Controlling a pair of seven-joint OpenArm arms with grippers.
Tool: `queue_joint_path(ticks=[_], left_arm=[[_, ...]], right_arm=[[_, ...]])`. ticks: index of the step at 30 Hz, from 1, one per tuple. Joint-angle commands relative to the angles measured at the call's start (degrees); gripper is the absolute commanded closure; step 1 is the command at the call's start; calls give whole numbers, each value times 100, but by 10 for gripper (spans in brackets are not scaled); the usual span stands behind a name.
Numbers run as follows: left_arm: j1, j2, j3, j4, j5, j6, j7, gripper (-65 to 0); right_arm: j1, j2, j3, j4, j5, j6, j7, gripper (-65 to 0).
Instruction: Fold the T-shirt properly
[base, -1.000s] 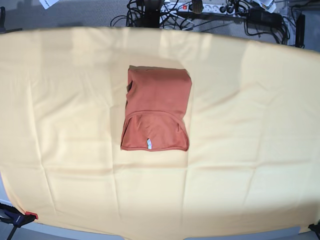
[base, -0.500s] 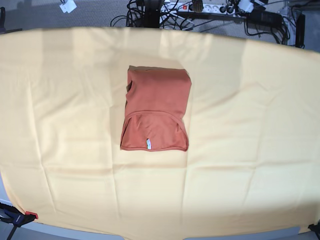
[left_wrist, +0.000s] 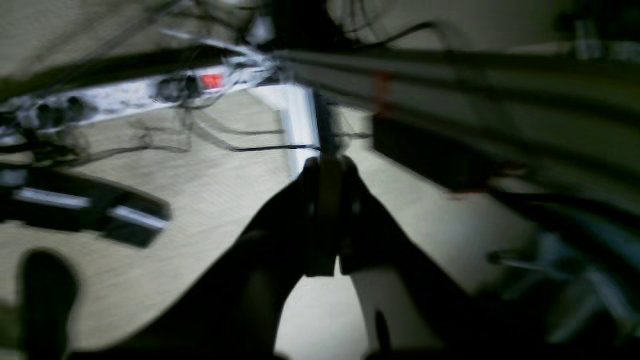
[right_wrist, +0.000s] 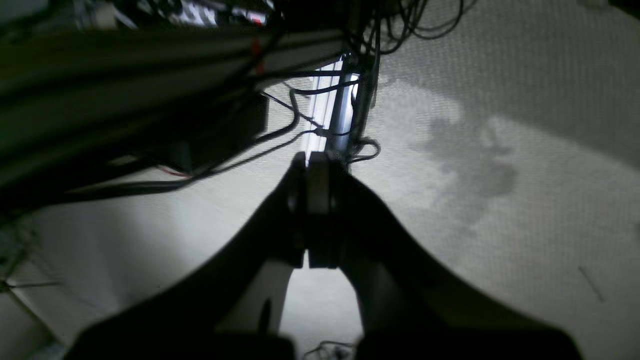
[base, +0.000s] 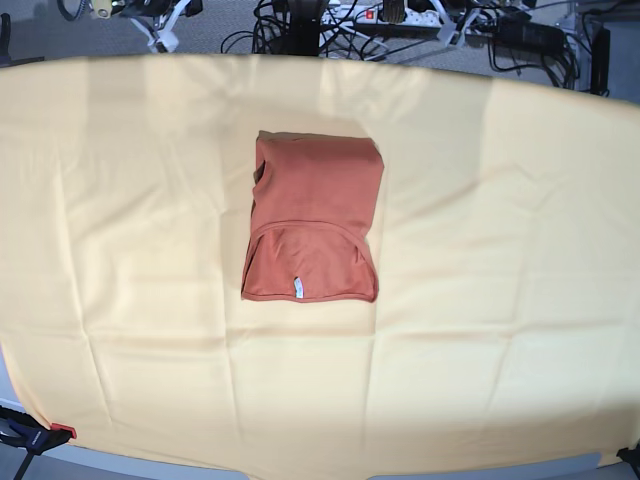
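Note:
The rust-orange T-shirt (base: 312, 220) lies folded into a compact rectangle in the middle of the table in the base view. Its neckline with the small white tag (base: 298, 288) faces the front edge. Neither gripper is near it. My left gripper (left_wrist: 327, 167) is shut and empty, and its blurred view looks at the floor and cables beyond the table. My right gripper (right_wrist: 312, 160) is shut and empty over the grey floor. In the base view only white arm parts show, past the far edge at the top left (base: 160, 18) and the top right (base: 455, 25).
A large pale yellow cloth (base: 500, 250) covers the whole table. A power strip (base: 400, 15) and tangled black cables lie on the floor behind the far edge. A clamp (base: 35, 435) holds the cloth at the front left corner.
The white arm parts behind the far edge have shifted inward, the left one to the right and the right one to the left. The T-shirt has not moved.

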Motion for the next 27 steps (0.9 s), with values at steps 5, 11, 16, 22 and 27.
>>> queue_joint_path(ticks=[5, 11, 16, 22, 27], left_arm=[[-79, 72, 433, -901, 177, 970, -1591, 0], [-81, 551, 437, -1362, 162, 1650, -3053, 0], [-267, 942, 437, -1532, 162, 2332, -3049, 0], [-522, 1178, 437, -1895, 157, 2524, -3049, 0], [-516, 1176, 437, -1917, 157, 2522, -3051, 0]], right_arm=[[140, 48, -658, -979, -896, -914, 1521, 0], [140, -238, -1185, -1585, -1700, -2142, 3189, 0], [142, -636, -1185, -1690, -1961, -3029, 3316, 0], [304, -739, -1185, -1690, -1958, -3084, 3333, 0], [369, -737, -1185, -1690, -1958, -3080, 3287, 0]])
